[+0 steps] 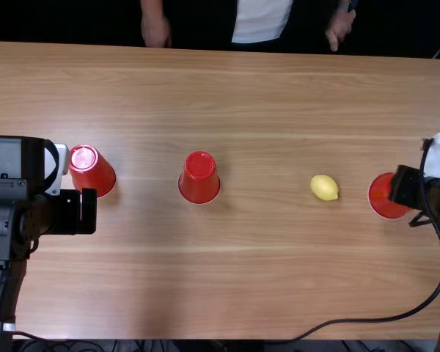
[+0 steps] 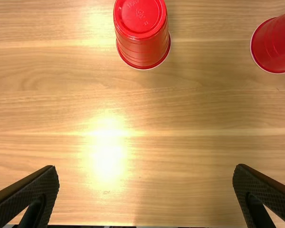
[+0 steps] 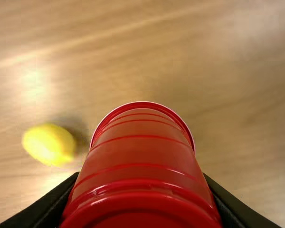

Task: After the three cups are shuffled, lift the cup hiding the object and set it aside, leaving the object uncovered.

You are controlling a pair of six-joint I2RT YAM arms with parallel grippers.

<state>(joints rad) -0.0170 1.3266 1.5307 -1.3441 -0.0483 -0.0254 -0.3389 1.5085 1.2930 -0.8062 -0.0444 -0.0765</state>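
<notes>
Held cup [image 3: 140,156]: closed end runs off the edge of the right wrist view and the near part goes soft. From above, its right side sits under the right gripper [image 1: 397,192].
Right gripper's fingers [image 3: 52,209]: mostly behind the cup, just two dark slivers either side, tips out of sight.
Yellow object [image 3: 48,144]: a blur by the cup's rim; surface can't be made out.
Left cup [image 2: 141,33]: clipped by the left wrist view's edge; marks on its base too small to read.
Middle cup [image 2: 275,45]: half gone off that same view — only part of wall and rim there.
Left gripper [image 2: 145,168]: both fingers cut off at the edge, only the tips showing.
</notes>
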